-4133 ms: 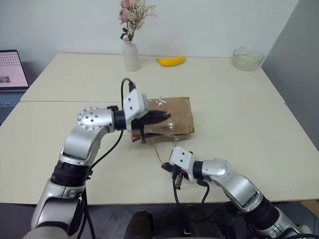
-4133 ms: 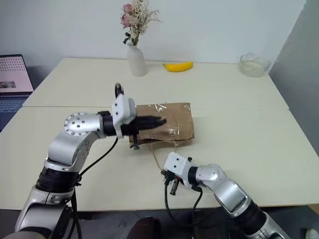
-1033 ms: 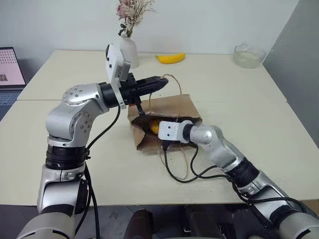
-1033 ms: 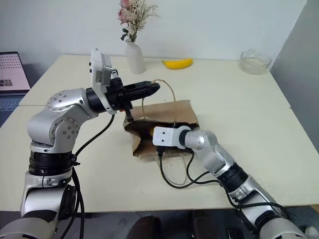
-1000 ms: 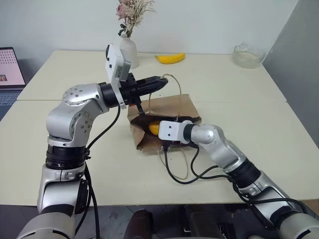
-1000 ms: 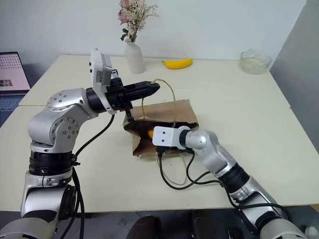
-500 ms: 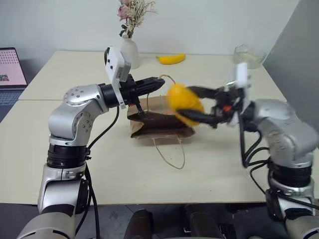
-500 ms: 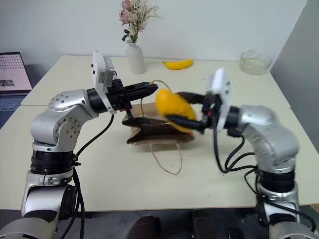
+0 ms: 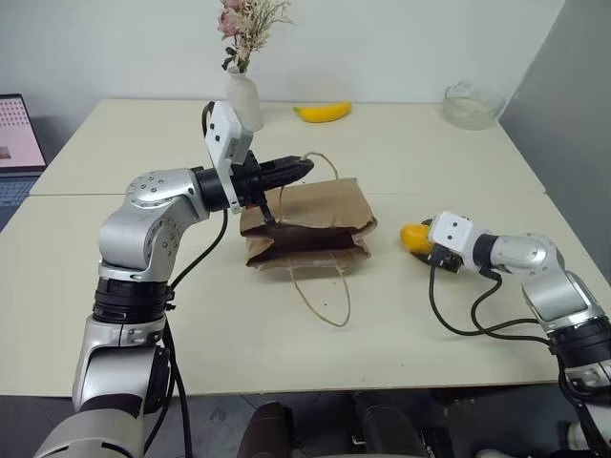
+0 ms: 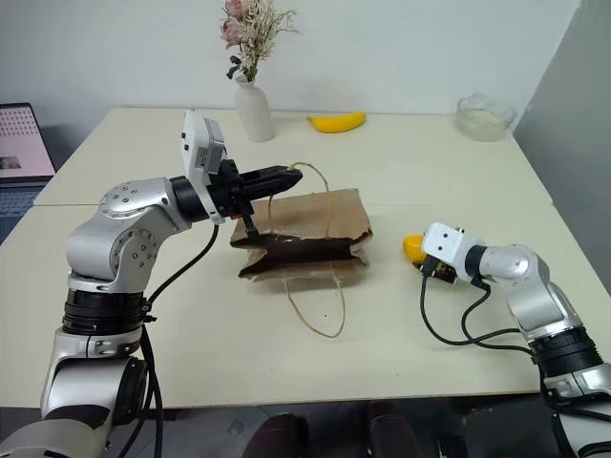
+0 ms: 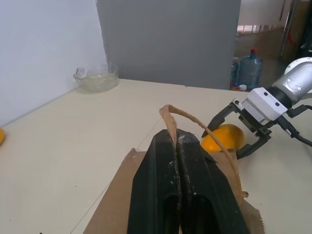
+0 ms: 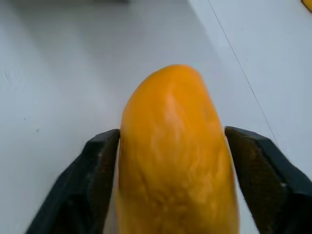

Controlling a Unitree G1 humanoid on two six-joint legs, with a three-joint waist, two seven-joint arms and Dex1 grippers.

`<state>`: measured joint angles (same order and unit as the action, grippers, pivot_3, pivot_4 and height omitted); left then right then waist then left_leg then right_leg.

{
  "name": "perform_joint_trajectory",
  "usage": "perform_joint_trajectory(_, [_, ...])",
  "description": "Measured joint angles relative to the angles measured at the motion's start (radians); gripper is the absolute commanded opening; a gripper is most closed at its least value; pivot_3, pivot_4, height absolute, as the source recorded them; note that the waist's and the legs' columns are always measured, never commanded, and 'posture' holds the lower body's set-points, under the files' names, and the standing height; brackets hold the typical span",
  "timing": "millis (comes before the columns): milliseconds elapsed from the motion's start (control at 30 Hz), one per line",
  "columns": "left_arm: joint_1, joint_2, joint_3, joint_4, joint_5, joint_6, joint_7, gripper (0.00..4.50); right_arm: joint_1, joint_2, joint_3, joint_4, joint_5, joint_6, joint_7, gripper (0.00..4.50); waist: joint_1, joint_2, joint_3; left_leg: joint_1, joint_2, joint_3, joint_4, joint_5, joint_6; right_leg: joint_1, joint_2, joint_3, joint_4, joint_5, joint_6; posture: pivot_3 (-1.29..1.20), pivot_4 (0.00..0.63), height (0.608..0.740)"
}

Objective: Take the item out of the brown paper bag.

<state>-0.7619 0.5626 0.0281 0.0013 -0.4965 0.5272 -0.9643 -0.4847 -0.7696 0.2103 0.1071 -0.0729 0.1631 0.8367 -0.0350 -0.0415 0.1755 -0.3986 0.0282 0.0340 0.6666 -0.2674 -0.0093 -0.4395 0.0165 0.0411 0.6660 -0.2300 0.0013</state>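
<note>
small smooth yellow-orange fruit (image 9: pixel 414 236) now out of creased brown kraft paper bag (image 9: pixel 310 222), resting on table (image 9: pixel 449 172) right of bag. right gripper (image 11: pixel 239 132) has swung it over; fingers spread, flanking fruit, seemingly letting go. left gripper (image 9: pixel 304 167) pressed together on bag's twine handle (image 11: pixel 195 119). task nearly done.

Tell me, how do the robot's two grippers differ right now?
The left gripper is raised above the table; the right gripper sits low at the tabletop. The left is shut on the brown paper bag's handle; the right's fingers stand apart on either side of the orange item. Both have two black fingers.
</note>
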Motion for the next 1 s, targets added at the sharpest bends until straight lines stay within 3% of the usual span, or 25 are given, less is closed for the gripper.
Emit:
perform_joint_trajectory(167, [0.0, 0.004, 0.0, 0.005, 0.011, -0.012, -0.008, 0.0, 0.061, -0.033, -0.09, -0.111, 0.068, 0.067, 0.029, 4.46, 0.006, 0.0, 0.0, -0.001, -0.001, 0.0, 0.001, 0.0, 0.0, 0.001, -0.001, 0.0, -0.001, 0.0, 0.0, 0.0, 0.15, 0.74])
perform_joint_trajectory(367, [-0.041, 0.023, -0.005, 0.098, 0.057, -0.064, -0.03, 0.0, 0.171, 0.095, -0.33, -0.563, 0.496, 0.436, -0.022, 4.46, 0.004, 0.0, 0.0, 0.001, 0.001, -0.002, 0.001, 0.0, 0.0, 0.001, 0.0, -0.002, 0.002, 0.0, 0.0, 0.0, 0.15, 0.74])
perform_joint_trajectory(500, [-0.11, 0.028, -0.015, 0.194, 0.093, -0.117, -0.053, 0.92, 0.136, 0.196, -0.339, -0.725, 0.653, 0.596, -0.143, 4.5, 0.004, 0.0, 0.0, 0.002, -0.001, -0.001, 0.004, 0.0, -0.001, 0.001, 0.0, -0.001, 0.007, 0.0, 0.0, 0.0, 0.15, 0.74])
perform_joint_trajectory(600, [-0.121, 0.039, -0.025, 0.219, 0.121, -0.149, -0.087, 1.94, 0.077, 0.228, -0.329, -0.706, 0.653, 0.627, -0.218, 4.5, 0.004, 0.0, 0.0, 0.001, -0.001, -0.001, 0.008, 0.0, 0.0, 0.001, 0.0, -0.001, 0.008, 0.0, 0.0, 0.0, 0.15, 0.74])
perform_joint_trajectory(867, [-0.115, 0.093, -0.021, 0.249, 0.187, -0.231, -0.084, 4.46, 0.054, 0.24, -0.286, -0.644, 0.644, 0.612, -0.234, 4.5, 0.005, 0.0, 0.0, -0.001, -0.001, -0.002, 0.009, 0.0, 0.0, 0.0, 0.0, -0.001, 0.008, 0.0, 0.0, 0.0, 0.15, 0.74])
perform_joint_trajectory(1000, [-0.117, 0.083, -0.018, 0.289, 0.226, -0.295, -0.027, 4.46, 0.022, 0.256, -0.264, -0.604, 0.634, 0.577, -0.234, 4.5, 0.005, 0.0, 0.0, -0.001, 0.0, -0.002, 0.009, 0.0, 0.0, 0.0, 0.0, -0.002, 0.008, 0.0, 0.0, 0.0, 0.15, 0.74])
